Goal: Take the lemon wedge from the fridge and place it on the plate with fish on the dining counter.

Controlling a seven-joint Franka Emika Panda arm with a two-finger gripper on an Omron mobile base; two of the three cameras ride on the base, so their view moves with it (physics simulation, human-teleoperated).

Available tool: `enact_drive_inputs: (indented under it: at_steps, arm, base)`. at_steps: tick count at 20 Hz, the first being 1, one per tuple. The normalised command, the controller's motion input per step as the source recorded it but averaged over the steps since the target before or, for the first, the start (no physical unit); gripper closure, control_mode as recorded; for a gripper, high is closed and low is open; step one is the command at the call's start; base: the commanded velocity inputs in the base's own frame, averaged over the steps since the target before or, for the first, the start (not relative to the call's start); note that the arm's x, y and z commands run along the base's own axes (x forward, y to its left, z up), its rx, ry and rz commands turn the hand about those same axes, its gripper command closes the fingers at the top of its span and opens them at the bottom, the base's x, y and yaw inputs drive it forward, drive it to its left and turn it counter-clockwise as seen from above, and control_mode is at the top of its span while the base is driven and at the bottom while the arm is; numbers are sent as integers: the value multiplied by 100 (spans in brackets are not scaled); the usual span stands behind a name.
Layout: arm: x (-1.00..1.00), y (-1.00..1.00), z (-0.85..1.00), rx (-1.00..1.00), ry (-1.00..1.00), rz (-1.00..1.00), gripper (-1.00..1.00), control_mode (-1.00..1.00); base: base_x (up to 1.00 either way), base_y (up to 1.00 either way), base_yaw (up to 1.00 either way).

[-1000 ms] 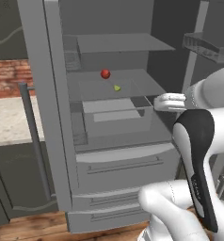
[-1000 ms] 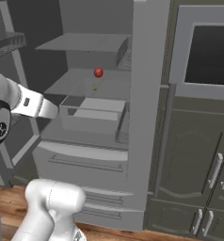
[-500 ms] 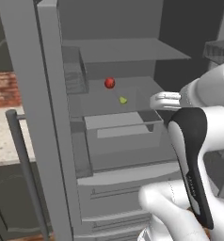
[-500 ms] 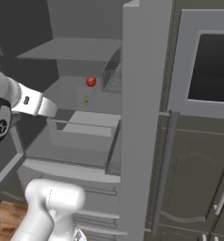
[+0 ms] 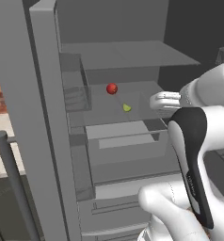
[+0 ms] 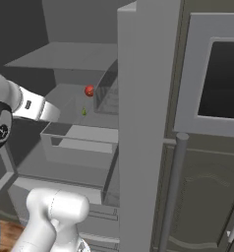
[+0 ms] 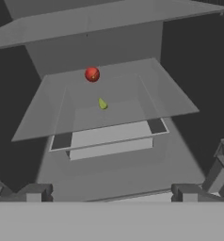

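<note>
The fridge (image 5: 38, 94) stands open in front of me. On its glass middle shelf (image 7: 170, 101) lies the lemon wedge (image 7: 102, 104), tiny and yellow-green, also seen from the base at lemon wedge (image 5: 126, 108) and lemon wedge (image 6: 83, 112). My gripper (image 7: 112, 195) is open and holds nothing; it hovers in front of the shelf, well short of the wedge. From the left base view the hand (image 5: 164, 100) sits to the right of the wedge at about shelf height. The plate with fish and the dining counter are out of view.
A small red round fruit (image 7: 92, 74) sits just behind the wedge. A clear drawer (image 7: 109, 141) lies under the shelf, another shelf (image 7: 109, 23) above. Open doors flank the opening: left door handle (image 5: 10, 179), right door (image 6: 148, 98). A dark-windowed oven (image 6: 222, 83) is to the right.
The whole picture has grown and shifted: the base has driven closer to the fridge. The fruit and wedge lie as before, and the gripper stays open.
</note>
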Motion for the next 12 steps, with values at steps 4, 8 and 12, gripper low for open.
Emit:
enact_drive_inputs:
  at_steps: [4, 8, 12]
  arm:
    - [0, 0, 0, 0, 0, 0, -100, 100]
    - [23, -13, 0, 0, 0, 0, -100, -100]
    - [90, -23, -17, 0, 2, 5, -100, -100]
  base:
    - [60, -18, 0]
    - [23, -6, 0]
    - [0, 0, 0]
